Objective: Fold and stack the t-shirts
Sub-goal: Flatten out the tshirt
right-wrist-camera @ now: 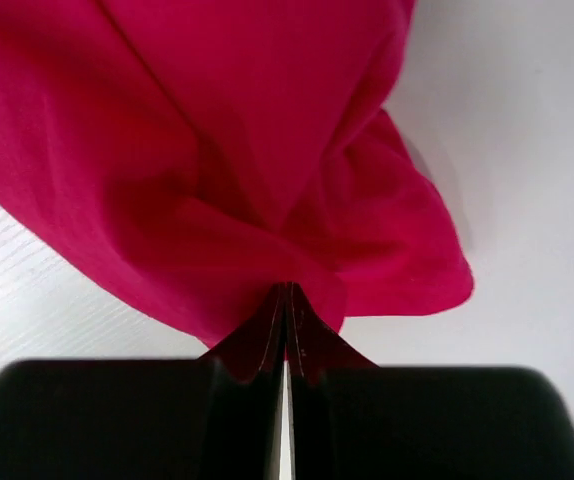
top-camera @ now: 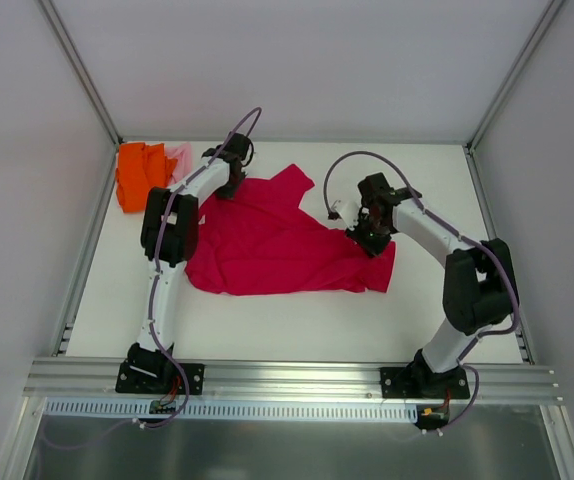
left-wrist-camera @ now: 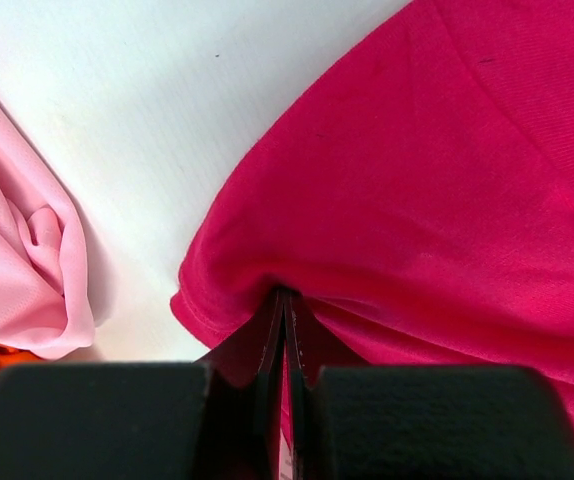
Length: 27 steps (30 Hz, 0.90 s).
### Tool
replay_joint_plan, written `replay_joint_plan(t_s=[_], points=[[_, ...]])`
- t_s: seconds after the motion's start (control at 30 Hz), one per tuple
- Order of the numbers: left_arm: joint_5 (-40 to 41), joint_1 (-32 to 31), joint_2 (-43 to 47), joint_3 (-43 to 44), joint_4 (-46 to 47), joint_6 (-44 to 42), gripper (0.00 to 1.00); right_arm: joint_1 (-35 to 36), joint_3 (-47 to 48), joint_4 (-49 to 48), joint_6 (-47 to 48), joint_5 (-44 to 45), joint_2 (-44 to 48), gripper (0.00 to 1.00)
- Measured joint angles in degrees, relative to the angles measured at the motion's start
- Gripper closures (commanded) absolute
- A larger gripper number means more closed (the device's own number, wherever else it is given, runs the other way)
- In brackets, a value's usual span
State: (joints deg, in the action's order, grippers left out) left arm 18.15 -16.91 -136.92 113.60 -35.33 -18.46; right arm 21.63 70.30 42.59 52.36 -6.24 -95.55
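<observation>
Pinching the crimson t-shirt [top-camera: 267, 250] — left jaws at one edge, right jaws at the opposite.

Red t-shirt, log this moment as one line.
left hand: shut on red t-shirt | right hand: shut on red t-shirt | orange t-shirt, pink t-shirt: far-left corner

t-shirts: 3 | crimson-red t-shirt [top-camera: 267, 245]: 1 | orange t-shirt [top-camera: 137, 175]: 1 | pink t-shirt [top-camera: 180, 157]: 1
</observation>
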Motion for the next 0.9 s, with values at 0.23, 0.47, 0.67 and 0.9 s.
replay_joint_plan(t_s=[0.23,0.47,0.67,0.9], points=[[-0.02,0.0,0.66,-1.27,0.74,-0.07,1.0,0.92,4.96,8.94,3.08,-2.12,-3.21,0.99],[0.0,0.0,0.7,-1.27,0.76,-0.2,1.0,0.92,2.75,21.11,9.22,-5.9,3.39,0.99],[-0.09,-0.04,0.76,-1.27,0.72,-0.15,1.0,0.94,-5.44,28.3,11.13,-6.34,19.26,0.99],[-0.13,-0.5,0.85,-1.27,0.28,-0.13,1.0,1.07,-12.76,16.24,6.08,3.02,33.83,0.99]])
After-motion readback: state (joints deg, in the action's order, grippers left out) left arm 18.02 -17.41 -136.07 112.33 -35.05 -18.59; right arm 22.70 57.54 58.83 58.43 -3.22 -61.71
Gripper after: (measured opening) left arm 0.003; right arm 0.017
